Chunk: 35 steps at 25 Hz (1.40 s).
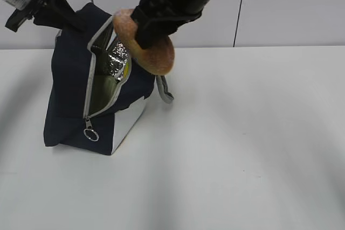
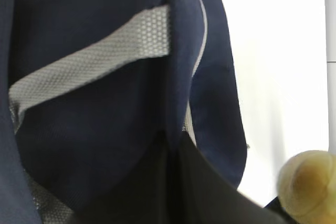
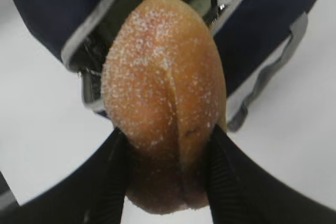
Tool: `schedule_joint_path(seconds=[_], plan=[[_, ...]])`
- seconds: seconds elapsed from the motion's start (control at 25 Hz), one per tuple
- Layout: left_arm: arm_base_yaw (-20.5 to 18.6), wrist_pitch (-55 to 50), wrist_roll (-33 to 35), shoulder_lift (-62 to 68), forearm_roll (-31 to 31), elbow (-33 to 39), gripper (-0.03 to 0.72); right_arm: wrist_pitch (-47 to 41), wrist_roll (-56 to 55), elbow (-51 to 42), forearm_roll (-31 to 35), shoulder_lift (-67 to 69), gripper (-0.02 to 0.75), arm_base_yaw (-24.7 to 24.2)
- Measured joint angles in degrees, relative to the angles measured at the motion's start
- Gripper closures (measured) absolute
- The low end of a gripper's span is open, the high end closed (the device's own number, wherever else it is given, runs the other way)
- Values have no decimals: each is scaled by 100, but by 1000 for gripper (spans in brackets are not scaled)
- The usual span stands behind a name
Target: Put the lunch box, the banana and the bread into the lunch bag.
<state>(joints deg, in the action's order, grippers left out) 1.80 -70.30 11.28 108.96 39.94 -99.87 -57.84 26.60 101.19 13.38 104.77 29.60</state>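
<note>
The navy lunch bag (image 1: 70,79) stands on the left of the table with its zipper open and its silver lining showing. Inside the opening I see the pale green lid of the lunch box (image 1: 102,92) and a sliver of the yellow banana (image 1: 126,71). My right gripper (image 1: 148,39) is shut on the bread (image 1: 156,52), holding it just above and to the right of the opening. In the right wrist view the bread (image 3: 165,87) fills the space between the fingers (image 3: 113,177). My left gripper (image 2: 176,182) pinches the lunch bag's navy fabric (image 2: 94,124) at its top edge.
A grey strap handle (image 1: 164,91) hangs off the bag's right side, and the ring pull (image 1: 91,133) dangles at the front. The white table (image 1: 242,144) stretches to the right and front. A white wall stands behind.
</note>
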Motion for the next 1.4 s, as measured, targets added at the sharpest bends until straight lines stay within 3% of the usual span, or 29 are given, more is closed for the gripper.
schedule_joint_path(seconds=[0.32, 0.6, 0.68, 0.84, 0.92, 1.08, 1.4], plan=[[0, 0, 0, 0, 14, 0, 691, 1408, -45, 0, 1309, 756, 428, 0], [0, 0, 5, 0, 29, 0, 691, 1775, -45, 0, 1552, 1280, 421, 0], [0, 0, 5, 0, 34, 0, 691, 1787, -45, 13, 1575, 1421, 374, 0], [0, 0, 5, 0, 40, 0, 691, 1787, -45, 40, 1622, 1565, 155, 0], [0, 0, 5, 0, 45, 0, 691, 1726, -45, 141, 1622, 1577, 106, 0], [0, 0, 5, 0, 45, 0, 691, 1300, -24, 518, 1455, 1577, 119, 0], [0, 0, 11, 0, 45, 0, 691, 29, -616, 1560, 720, 1577, 216, -174]])
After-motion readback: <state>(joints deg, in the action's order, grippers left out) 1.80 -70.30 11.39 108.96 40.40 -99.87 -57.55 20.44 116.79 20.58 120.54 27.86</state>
